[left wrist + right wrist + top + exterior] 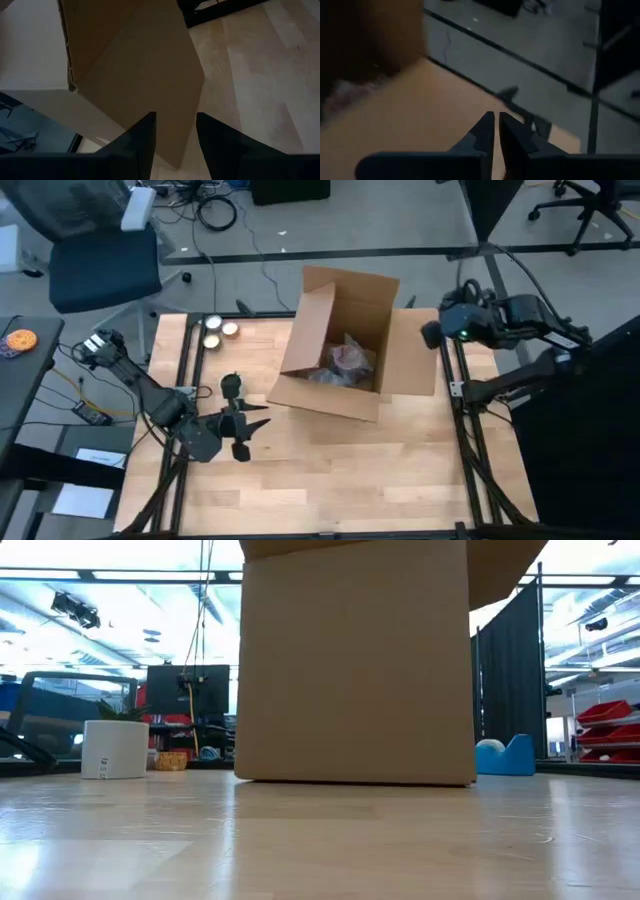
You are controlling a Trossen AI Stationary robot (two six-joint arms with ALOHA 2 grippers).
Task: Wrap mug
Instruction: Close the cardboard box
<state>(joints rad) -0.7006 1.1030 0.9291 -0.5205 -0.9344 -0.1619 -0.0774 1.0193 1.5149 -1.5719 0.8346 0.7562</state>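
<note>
An open cardboard box [340, 345] stands on the wooden table [330, 470], filling the middle of the low view [355, 660]. Inside it lies a crumpled pinkish-grey bundle [347, 360], also visible in the right wrist view [350, 92]. The mug itself is hidden. My left gripper [258, 418] hovers open over the table just left of the box, its fingers [145, 140] pointing at the box's near flap. My right gripper [430, 335] is shut with nothing in it, above the box's right flap [420, 115].
Small round shiny objects [215, 330] sit at the table's far left corner. A white cylinder [115, 748] shows at the left in the low view. The table's near half lies bare. Chairs and cables are on the floor beyond the far edge.
</note>
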